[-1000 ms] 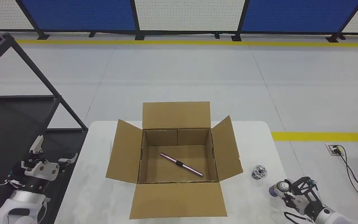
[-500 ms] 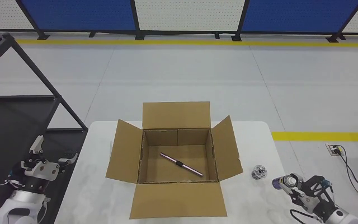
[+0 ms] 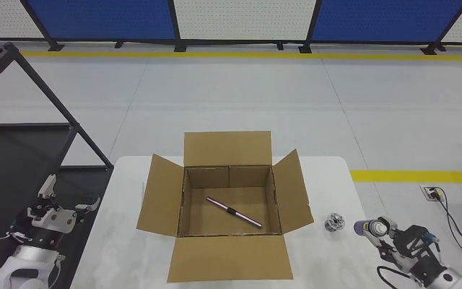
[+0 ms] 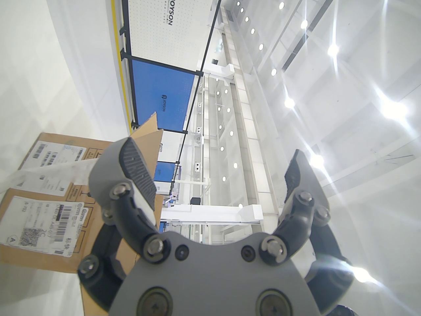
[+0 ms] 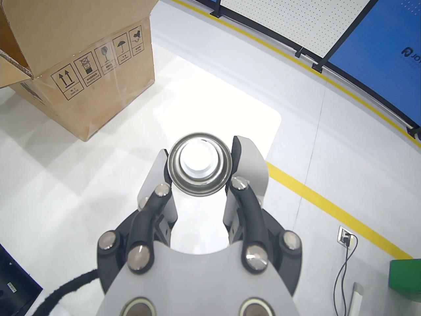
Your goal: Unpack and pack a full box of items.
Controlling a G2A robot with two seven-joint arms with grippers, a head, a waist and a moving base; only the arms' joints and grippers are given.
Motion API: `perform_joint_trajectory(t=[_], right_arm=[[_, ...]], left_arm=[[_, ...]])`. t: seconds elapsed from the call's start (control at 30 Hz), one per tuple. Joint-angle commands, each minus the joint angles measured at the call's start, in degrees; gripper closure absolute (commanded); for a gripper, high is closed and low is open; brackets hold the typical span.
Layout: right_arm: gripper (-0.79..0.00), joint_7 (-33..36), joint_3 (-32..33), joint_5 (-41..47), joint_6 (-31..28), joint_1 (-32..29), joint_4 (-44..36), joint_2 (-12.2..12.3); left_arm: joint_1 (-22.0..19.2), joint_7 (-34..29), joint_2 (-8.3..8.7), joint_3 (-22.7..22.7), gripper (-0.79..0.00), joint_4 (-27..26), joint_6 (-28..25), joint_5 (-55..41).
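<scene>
Top view: my right gripper point(image 3: 377, 231), gripping the spray can point(image 3: 369, 227), has lifted it at the lower right, beside the cardboard box point(image 3: 229, 256). A pen point(image 3: 232, 211) lies inside the box, so I judge packing is under way.
Left wrist view: left gripper point(image 4: 217, 169) spread wide, holding nothing.
Right wrist view: can clamped between both fingers above the table.
</scene>
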Motion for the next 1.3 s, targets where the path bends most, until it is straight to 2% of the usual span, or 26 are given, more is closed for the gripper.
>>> perform_joint_trajectory(t=[0.0,0.23,0.4,0.5,0.73,1.0,1.07,1.27], right_arm=[[0.0,-0.15,-0.13,0.2,0.13,0.0,-0.06,-0.02],[0.0,-2.73,-2.5,3.15,0.5,1.18,-7.05,0.07],[0.0,-2.1,-4.74,6.35,0.31,2.84,-11.78,0.22],[0.0,0.19,-6.79,7.33,0.62,4.68,-14.42,0.39],[0.0,7.41,-16.39,8.25,3.2,12.43,-18.63,0.64],[0.0,13.2,-29.41,7.55,7.5,23.47,-15.36,0.16],[0.0,14.81,-32.48,8.58,6.33,26.09,-13.88,0.04],[0.0,15.33,-32.94,8.83,5.81,26.72,-13.61,0.04]], left_arm=[[0.0,0.0,0.0,0.0,-0.785,0.0,0.0,0.0],[0.0,0.0,0.0,0.0,-0.785,0.0,0.0,0.0],[0.0,0.0,0.0,0.0,-0.785,0.0,0.0,0.0],[0.0,0.0,0.0,0.0,-0.785,0.0,0.0,0.0],[0.0,0.0,0.0,0.0,-0.785,0.0,0.0,0.0],[0.0,0.0,0.0,0.0,-0.785,0.0,0.0,0.0],[0.0,0.0,0.0,0.0,-0.785,0.0,0.0,0.0],[0.0,0.0,0.0,0.0,-0.785,0.0,0.0,0.0]])
